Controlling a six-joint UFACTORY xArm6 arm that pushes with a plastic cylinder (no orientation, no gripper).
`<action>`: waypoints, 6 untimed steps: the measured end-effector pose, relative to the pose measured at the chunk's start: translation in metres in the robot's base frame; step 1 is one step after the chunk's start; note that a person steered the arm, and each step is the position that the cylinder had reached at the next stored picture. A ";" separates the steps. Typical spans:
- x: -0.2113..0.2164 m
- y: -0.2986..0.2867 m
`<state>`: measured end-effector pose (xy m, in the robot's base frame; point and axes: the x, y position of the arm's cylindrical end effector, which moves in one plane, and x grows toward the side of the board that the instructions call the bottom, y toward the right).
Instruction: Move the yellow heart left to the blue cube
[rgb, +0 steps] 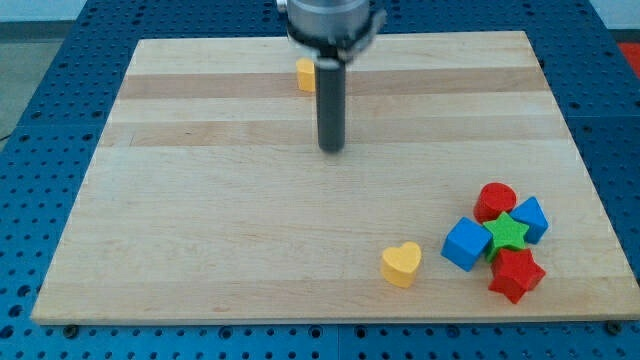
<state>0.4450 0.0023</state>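
The arm carried no pincer, only a dark rod; my tip (331, 149) stood well up the wooden board (200, 250), far from the yellow heart block (401, 264). That heart lay just left of the blue cube (465, 244). A careless shove risked scattering the green star (507, 233), red blocks (515, 275) and second blue block (531, 217). A yellow block (304, 74) sat behind the rod.

A straight dark grey rod (331, 110) hangs from a blurred grey metal mount (330, 22).

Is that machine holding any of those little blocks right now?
No, nothing is held. My tip stands on bare board, far above the yellow heart and blue cube.
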 end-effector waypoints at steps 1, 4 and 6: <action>0.024 -0.059; 0.160 0.014; 0.163 0.083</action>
